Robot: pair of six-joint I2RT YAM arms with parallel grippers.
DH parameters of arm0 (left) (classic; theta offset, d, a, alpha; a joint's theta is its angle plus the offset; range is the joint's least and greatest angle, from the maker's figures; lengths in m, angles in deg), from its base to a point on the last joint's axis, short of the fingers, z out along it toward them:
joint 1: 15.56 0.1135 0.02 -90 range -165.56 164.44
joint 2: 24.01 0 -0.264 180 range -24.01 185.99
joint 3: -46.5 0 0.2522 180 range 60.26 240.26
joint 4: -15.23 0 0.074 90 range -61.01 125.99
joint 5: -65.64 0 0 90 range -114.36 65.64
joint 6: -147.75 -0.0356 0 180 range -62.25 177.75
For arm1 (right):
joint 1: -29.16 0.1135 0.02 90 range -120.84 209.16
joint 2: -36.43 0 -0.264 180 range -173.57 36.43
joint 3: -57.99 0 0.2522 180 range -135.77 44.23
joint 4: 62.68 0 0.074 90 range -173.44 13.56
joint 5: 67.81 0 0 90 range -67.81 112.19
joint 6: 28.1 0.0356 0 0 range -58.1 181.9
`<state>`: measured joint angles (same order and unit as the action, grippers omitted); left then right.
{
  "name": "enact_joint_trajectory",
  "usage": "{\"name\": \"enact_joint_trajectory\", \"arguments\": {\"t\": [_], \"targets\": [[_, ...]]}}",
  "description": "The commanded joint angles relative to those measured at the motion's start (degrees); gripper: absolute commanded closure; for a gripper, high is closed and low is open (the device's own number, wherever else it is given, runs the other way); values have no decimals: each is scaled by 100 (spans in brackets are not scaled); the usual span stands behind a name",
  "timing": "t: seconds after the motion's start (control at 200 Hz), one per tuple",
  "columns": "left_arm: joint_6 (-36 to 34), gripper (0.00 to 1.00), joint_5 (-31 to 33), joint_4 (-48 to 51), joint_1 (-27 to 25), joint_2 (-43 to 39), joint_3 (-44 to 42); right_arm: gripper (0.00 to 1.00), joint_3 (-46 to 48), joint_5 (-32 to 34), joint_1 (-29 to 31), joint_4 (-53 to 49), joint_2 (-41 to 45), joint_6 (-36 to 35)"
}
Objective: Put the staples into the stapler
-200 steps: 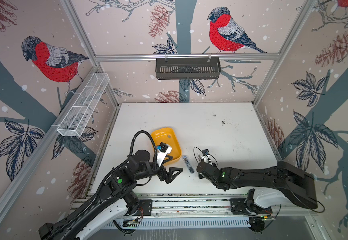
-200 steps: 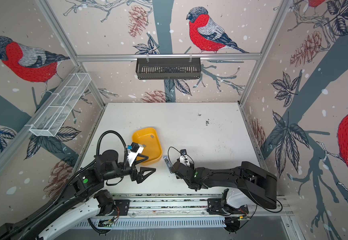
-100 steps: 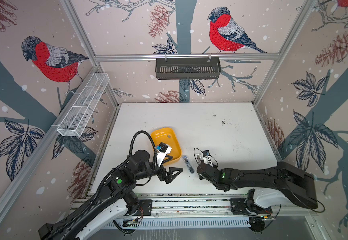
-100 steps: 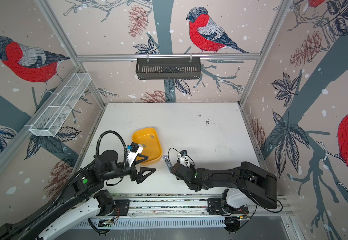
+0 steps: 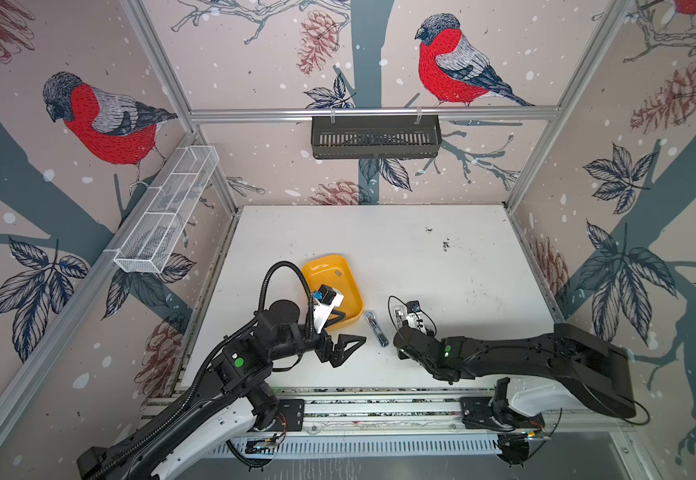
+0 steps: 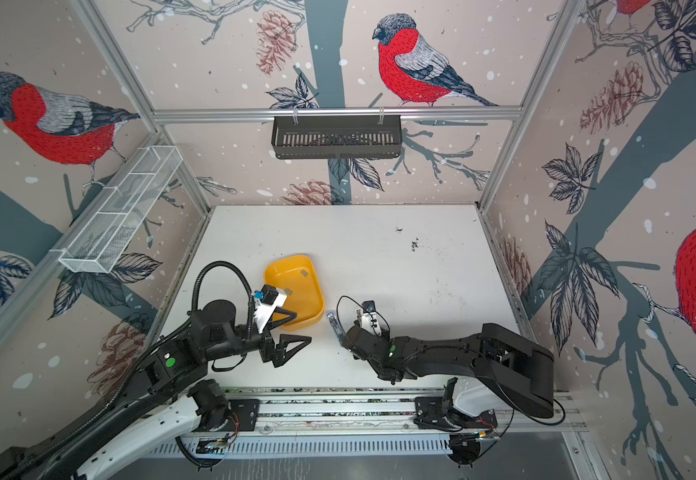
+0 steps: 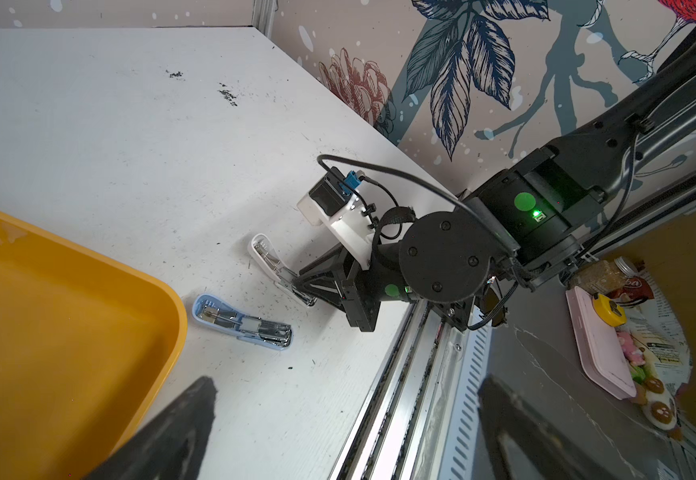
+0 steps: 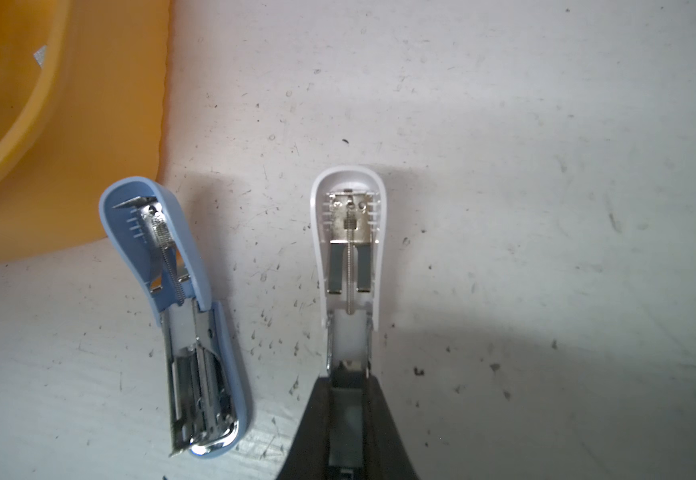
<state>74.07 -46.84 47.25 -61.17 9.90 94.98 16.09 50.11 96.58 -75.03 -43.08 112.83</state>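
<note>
A white stapler [image 8: 350,249] lies flipped open on the table, and my right gripper [image 8: 348,382] is shut on its metal base end. The same grip shows in the left wrist view, with the right gripper [image 7: 310,291] on the white stapler [image 7: 265,255]. Beside it a blue stapler [image 5: 376,329] lies open and untouched, close to the yellow tray [image 5: 329,266]. Staples, tiny grey strips [image 6: 304,273], rest inside the tray. My left gripper [image 5: 352,349] hovers open and empty near the table's front edge, just in front of the tray.
Dark specks [image 5: 446,243] dot the white table toward the back right. A black basket [image 5: 375,137] hangs on the back wall and a white wire shelf [image 5: 167,216] on the left wall. The metal rail [image 5: 379,405] runs along the front edge.
</note>
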Motion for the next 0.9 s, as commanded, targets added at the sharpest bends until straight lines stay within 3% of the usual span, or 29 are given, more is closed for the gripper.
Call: {"name": "enact_joint_trajectory", "arguments": {"t": [0.0, 0.896], "targets": [[-22, 2, -56, -208, -8, 1, -9, 83, -11, 82, 12, -131, -10, 14], [-14, 2, -72, -217, -6, -4, -9, 69, -431, 160, -34, -347, -32, -360]]}}
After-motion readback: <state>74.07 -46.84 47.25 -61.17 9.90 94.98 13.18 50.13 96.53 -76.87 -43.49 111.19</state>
